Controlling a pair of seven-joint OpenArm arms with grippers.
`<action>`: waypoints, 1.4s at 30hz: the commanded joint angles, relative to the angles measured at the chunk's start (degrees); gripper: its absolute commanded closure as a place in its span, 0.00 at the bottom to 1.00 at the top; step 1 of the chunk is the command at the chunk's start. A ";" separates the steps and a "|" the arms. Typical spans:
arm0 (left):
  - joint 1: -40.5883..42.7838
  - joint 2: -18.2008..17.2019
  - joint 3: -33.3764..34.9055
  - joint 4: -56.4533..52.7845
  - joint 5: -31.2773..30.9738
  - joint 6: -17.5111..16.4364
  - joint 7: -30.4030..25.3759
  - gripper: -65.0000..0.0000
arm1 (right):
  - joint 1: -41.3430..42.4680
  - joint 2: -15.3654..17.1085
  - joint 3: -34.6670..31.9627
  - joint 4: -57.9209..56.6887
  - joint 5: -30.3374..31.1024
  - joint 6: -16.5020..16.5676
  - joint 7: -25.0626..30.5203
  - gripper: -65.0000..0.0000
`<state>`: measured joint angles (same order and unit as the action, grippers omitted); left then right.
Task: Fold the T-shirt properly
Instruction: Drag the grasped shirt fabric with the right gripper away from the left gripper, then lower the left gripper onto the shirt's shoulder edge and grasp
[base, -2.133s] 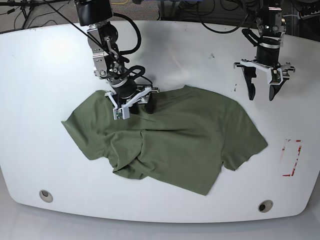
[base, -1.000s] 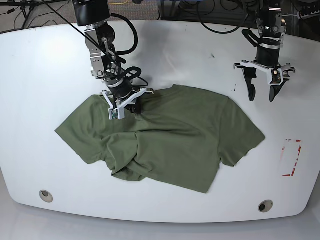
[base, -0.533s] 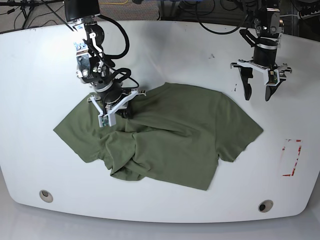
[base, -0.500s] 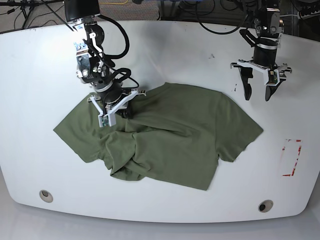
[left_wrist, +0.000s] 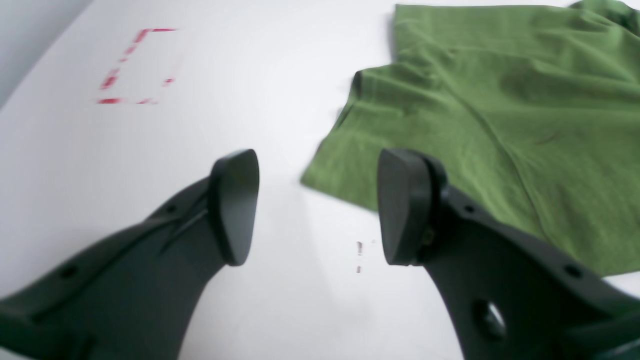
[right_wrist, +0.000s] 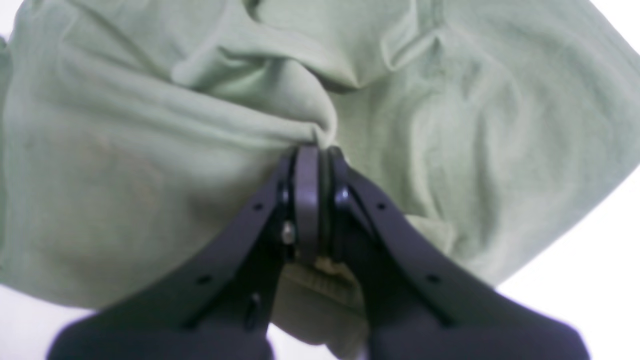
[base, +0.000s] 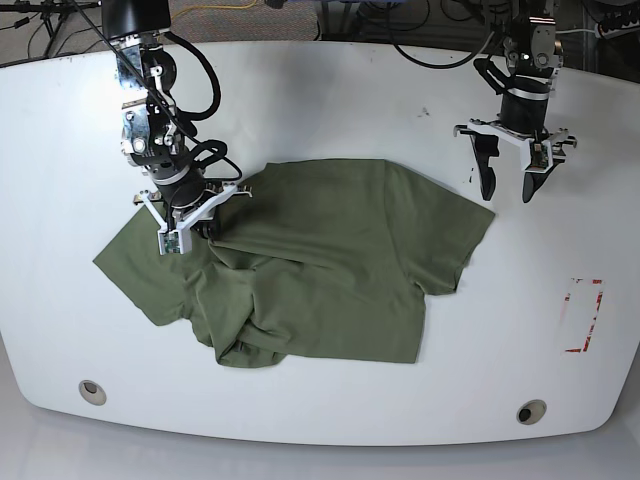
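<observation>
T-shirt (base: 320, 260) now farther left than before.

Rumpled T-shirt (base: 320, 260) on white table (base: 330, 100), right gripper (base: 200, 222) pinching it

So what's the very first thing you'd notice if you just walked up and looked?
The big green T-shirt lying rumpled in the middle of the white table. Next, the right gripper pinching a fold of the shirt near its far edge, while the left gripper hangs open above bare table beside it.
</observation>
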<state>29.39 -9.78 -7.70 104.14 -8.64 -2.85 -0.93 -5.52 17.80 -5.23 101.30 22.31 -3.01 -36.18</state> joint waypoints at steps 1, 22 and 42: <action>0.47 -0.69 -1.05 1.69 0.09 0.30 -2.63 0.46 | 0.59 0.76 -0.64 1.92 0.39 0.39 1.18 0.97; -3.37 0.09 0.38 -0.07 0.46 0.83 -2.81 0.47 | -11.90 1.83 -0.11 12.38 0.68 0.49 1.53 0.98; -5.96 0.14 -0.45 -5.08 0.02 0.55 -0.74 0.47 | -9.19 4.27 3.56 4.09 0.94 1.38 1.85 0.98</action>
<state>24.36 -9.10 -8.19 98.98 -7.90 -2.24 -1.52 -16.05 21.58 -1.43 105.14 22.94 -2.11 -35.20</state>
